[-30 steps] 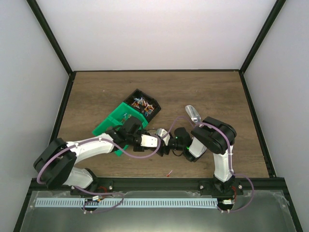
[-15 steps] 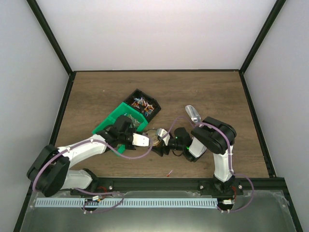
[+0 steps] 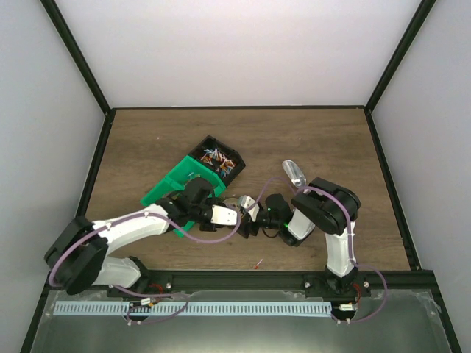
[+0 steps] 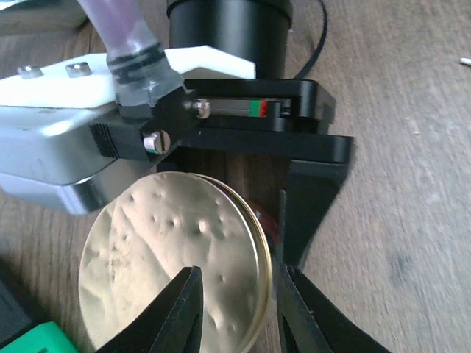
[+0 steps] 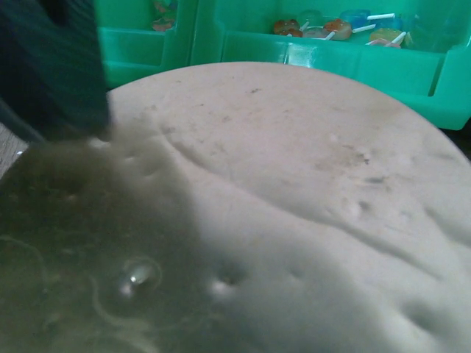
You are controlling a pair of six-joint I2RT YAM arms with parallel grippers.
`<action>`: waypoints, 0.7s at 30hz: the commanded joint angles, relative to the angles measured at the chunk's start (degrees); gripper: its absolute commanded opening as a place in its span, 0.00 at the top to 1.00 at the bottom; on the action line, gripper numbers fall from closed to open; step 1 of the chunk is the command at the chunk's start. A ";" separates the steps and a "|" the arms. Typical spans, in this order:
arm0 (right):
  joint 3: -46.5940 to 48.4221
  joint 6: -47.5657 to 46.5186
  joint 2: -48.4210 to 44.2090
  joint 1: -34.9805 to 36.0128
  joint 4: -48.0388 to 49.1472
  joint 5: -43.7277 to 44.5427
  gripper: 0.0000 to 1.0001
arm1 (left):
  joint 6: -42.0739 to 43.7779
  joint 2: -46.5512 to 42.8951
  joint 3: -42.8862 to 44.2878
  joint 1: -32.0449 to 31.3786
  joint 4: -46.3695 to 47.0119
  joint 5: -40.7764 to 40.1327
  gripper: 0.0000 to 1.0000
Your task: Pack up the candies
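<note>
The tiny wrapped candies [image 3: 215, 157] lie mostly in the open black box [image 3: 237, 154] at mid-table, with some in the green plastic bin [image 5: 331, 62] at its near left. Some look packed, but most of the work seems left. Nearer, both arms reach inward to a round gold metal lid [image 4: 169, 257]. The left gripper [image 4: 239, 305] straddles its rim and the right gripper [image 3: 243, 212] brackets it wide; I cannot tell whether either is clamped.
</note>
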 commanded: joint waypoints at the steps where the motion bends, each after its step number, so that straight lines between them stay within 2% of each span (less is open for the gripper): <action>1: -0.74 1.44 1.28 0.61 -6.92 -0.96 0.41 | -4.84 4.91 2.39 -1.10 5.44 -0.71 0.70; 6: -0.80 1.27 1.29 0.61 -6.90 -1.18 0.41 | -3.51 7.45 2.11 -0.06 4.82 -5.30 0.73; 13: -0.99 1.01 1.20 0.61 -6.66 -1.81 0.42 | 5.75 5.33 -2.71 5.75 1.20 -6.63 0.78; 21: -1.26 1.08 0.98 0.61 -6.29 -1.96 0.43 | 9.94 4.76 -1.07 12.37 -2.83 -6.36 0.79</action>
